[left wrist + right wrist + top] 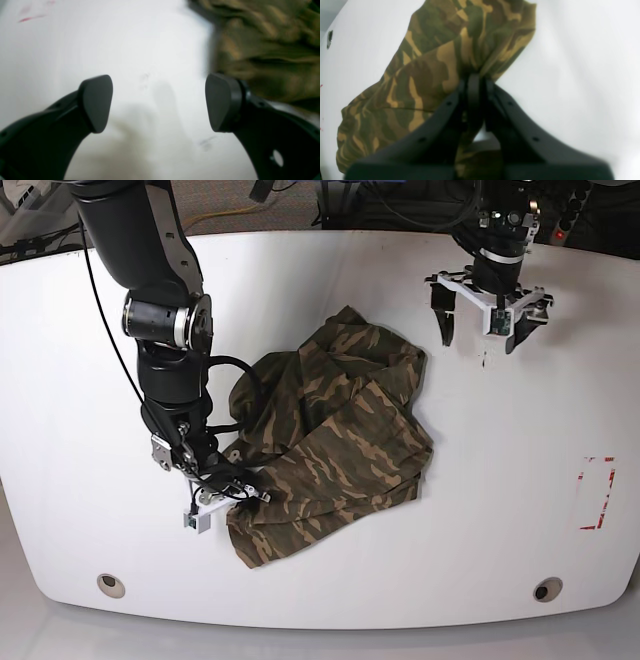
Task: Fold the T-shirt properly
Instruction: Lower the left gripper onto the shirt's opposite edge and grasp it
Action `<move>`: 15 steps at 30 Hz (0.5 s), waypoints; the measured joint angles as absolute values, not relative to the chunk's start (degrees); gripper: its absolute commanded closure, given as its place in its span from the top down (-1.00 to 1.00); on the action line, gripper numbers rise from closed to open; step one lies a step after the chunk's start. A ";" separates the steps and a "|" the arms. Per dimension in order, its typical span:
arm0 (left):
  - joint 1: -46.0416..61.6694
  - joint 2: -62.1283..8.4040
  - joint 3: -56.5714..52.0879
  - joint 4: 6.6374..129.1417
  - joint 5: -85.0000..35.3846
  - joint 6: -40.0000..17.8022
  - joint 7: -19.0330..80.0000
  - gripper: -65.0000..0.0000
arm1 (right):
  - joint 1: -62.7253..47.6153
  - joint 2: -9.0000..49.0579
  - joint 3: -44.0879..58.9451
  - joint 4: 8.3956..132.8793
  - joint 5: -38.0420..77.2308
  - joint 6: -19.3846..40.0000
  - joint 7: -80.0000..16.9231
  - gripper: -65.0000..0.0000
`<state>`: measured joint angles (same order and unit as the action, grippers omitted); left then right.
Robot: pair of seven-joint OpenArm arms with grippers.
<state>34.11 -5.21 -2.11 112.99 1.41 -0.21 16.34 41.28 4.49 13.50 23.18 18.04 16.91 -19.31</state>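
My left wrist view smears the T-shirt [265,47] into blur and crops it at the frame's edge, while the right hand [473,82] hides the cloth it pinches.

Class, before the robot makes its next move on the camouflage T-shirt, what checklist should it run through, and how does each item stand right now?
1. Right gripper shut on the T-shirt: ok, cloth is pinched between its fingers.
2. Left gripper open: ok.
3. Left gripper holding nothing: ok, it hangs over bare table beside the shirt.
4. T-shirt spread flat: not ok, it lies crumpled.
5. Which part of the shirt is held: cannot tell.
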 measured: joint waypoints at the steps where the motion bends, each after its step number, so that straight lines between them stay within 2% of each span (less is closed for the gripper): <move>1: 33.39 -5.13 -1.80 113.08 1.45 -0.14 16.97 0.68 | 41.28 4.47 13.50 23.20 18.04 16.91 -19.35 -1.00; 7: 30.63 -5.30 0.89 113.10 1.45 -0.03 21.47 0.68 | 41.43 4.45 13.50 23.35 18.06 17.02 -20.69 -1.00; 10: 28.47 -5.19 2.57 113.06 1.50 -3.14 23.83 0.68 | 40.84 4.47 13.50 26.50 17.72 19.46 -23.40 -1.00; 15: 25.26 -4.71 3.09 113.01 1.41 -7.42 26.46 0.68 | 40.16 4.47 13.45 36.05 18.00 20.23 -28.34 -1.00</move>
